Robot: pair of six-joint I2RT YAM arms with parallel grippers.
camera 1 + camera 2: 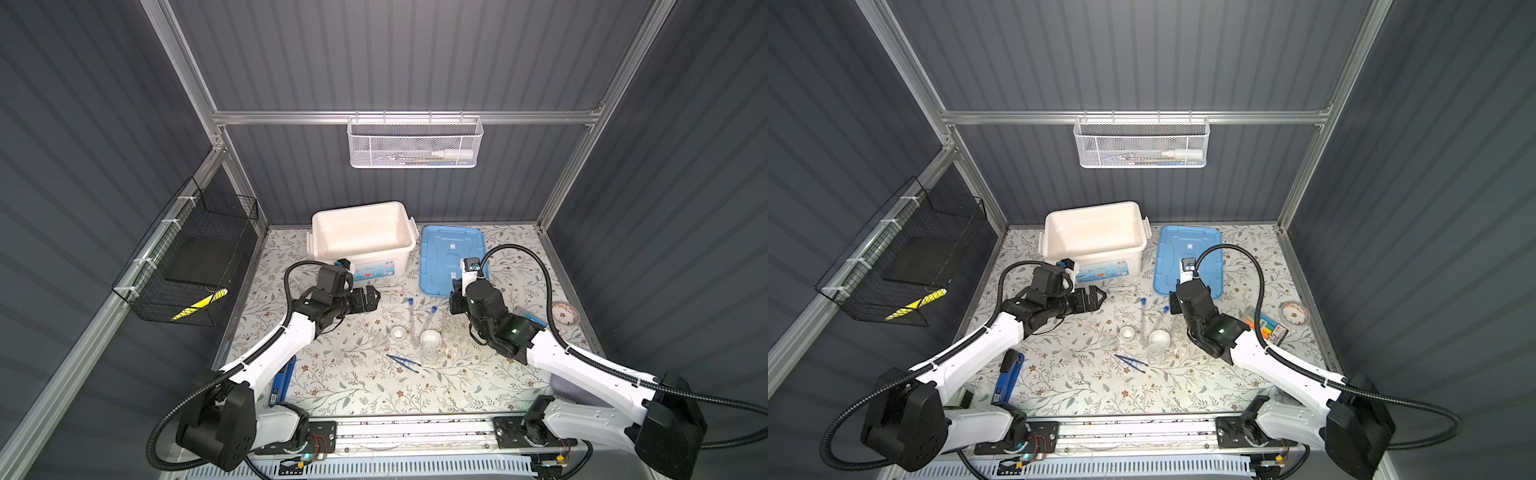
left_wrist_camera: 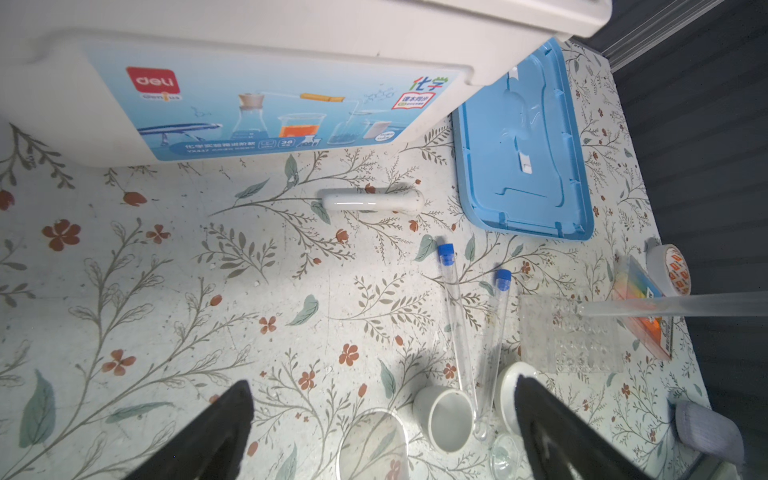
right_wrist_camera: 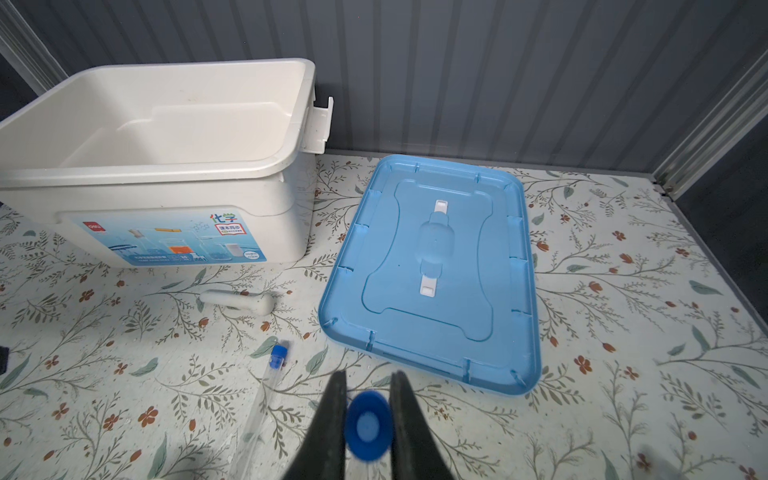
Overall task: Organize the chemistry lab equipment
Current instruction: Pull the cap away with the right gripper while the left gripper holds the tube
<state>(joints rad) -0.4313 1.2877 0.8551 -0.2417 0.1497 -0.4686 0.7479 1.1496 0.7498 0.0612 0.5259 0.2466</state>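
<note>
Jaws of the right gripper (image 1: 456, 305), right of centre in a top view, pinch narrowly on a blue-capped test tube (image 3: 369, 424), the left gripper (image 1: 372, 297) gaping wide and empty; held near its cap, the slick tube could swing and miss the clear rack (image 2: 569, 336).

Overhead light made the tabletop (image 1: 353, 386) bright and even, while the walls (image 1: 395, 62) around it were dim. Shadows beneath both arms (image 1: 291, 332) were soft. The right end effector (image 3: 369, 384) and the capped end of the tube (image 3: 368, 424) it held were badly out of focus. Ahead of the left end effector (image 2: 382, 382), a rod (image 2: 370, 202) carried a glare streak, and that view's borders bent straight edges.
</note>
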